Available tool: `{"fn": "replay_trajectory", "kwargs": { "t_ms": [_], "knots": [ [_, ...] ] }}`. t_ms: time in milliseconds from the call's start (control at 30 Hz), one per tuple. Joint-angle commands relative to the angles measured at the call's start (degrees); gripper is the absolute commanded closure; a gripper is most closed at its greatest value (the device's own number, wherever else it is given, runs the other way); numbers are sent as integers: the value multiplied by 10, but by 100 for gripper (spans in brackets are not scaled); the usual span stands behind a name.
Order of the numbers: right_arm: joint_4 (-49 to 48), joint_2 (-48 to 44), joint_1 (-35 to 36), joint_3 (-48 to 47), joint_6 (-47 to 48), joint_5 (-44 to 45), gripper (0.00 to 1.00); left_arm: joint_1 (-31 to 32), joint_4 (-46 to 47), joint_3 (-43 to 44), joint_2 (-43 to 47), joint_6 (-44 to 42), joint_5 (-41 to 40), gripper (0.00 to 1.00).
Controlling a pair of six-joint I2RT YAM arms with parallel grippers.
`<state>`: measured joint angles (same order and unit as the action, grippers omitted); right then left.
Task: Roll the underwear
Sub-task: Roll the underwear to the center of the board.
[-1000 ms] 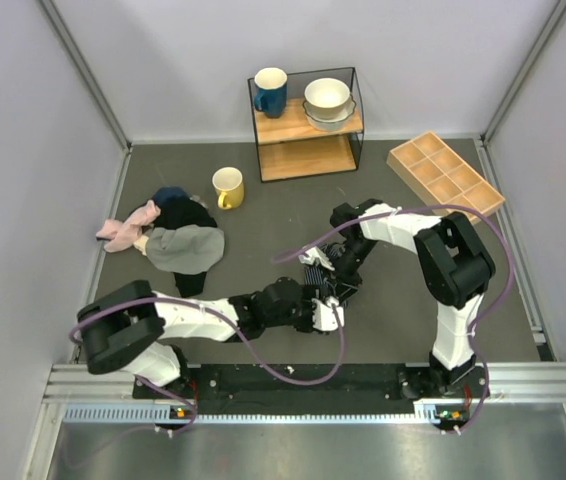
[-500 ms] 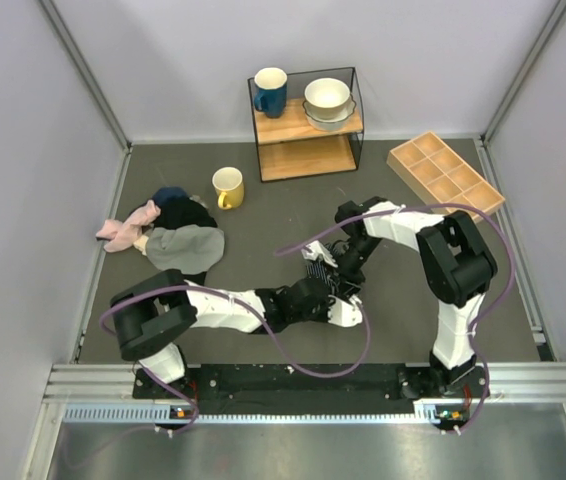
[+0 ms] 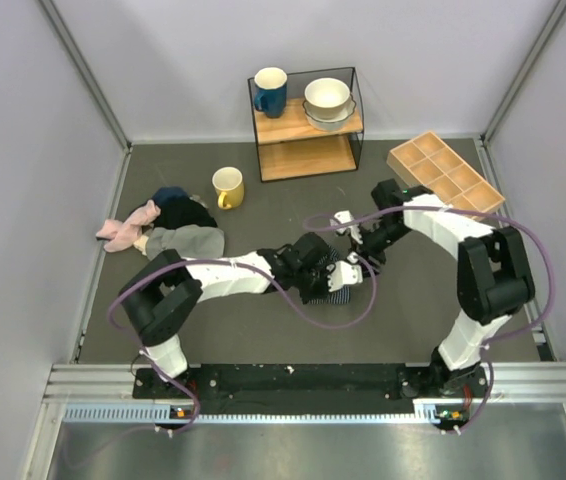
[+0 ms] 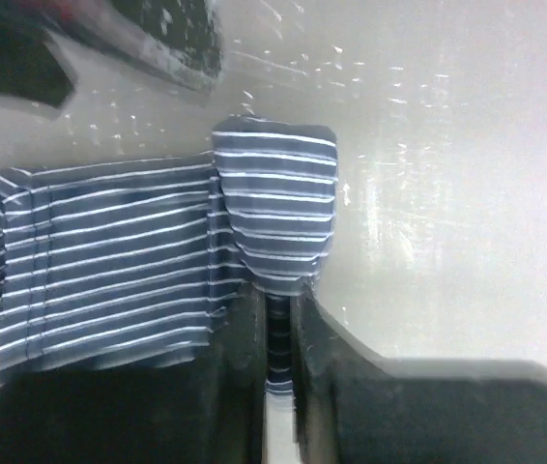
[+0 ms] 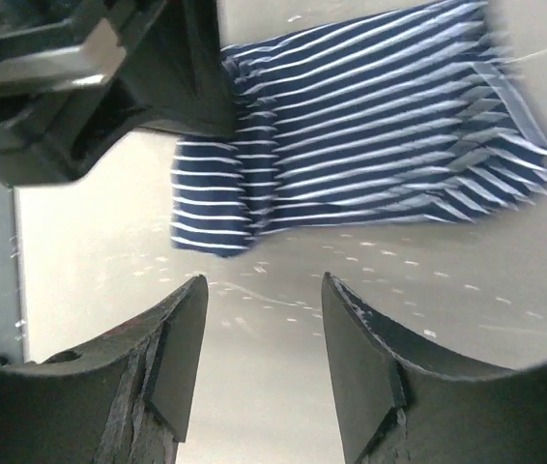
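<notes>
We see left gripper clenched on fold of navy-blue, white-striped soft fabric underwear; right gripper released, empty, near it. Since earlier: right gripper backed off, left gripper reached farther.

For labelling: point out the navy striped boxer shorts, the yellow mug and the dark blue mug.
Navy white-striped fabric boxer shorts (image 4: 109, 251): left wrist view, flat middle.
Yellow ceramic mug (image 3: 227, 182): top view, open mouth.
Dark blue ceramic mug (image 3: 268, 100): top view, side wall.

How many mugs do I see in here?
2. A blue mug stands on top of the wooden shelf, beside the bowls. A yellow mug sits on the table, left of the shelf. None appears hidden.
</notes>
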<state>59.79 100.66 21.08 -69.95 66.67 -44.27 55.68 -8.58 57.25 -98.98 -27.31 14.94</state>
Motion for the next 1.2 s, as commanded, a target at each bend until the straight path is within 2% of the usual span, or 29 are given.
{"fn": "replay_trajectory", "kwargs": {
  "t_ms": [0,200,467,567,633,800,933,1100,1167],
  "knots": [
    [-67,-87,-41,31,-19,-18,47,-60,-103,32,-47,88,147,100],
    [-133,-193,-68,100,1,-32,46,-127,-123,70,-117,152,256,100],
    [-135,-263,-64,169,81,-99,39,-176,-129,101,-186,214,296,100],
    [-137,-281,-19,199,124,-93,36,-181,-144,127,-206,223,303,100],
    [-157,-288,36,215,129,-59,35,-183,-154,146,-217,233,315,97],
    [-279,-263,132,250,85,62,34,-191,-170,175,-243,260,321,90],
    [-328,-222,162,254,72,152,34,-194,-168,178,-242,270,316,82],
    [-354,-173,172,266,70,191,36,-200,-137,168,-222,301,321,73],
    [-355,-158,174,264,69,203,39,-205,-103,159,-202,316,325,67]
  ]
}}
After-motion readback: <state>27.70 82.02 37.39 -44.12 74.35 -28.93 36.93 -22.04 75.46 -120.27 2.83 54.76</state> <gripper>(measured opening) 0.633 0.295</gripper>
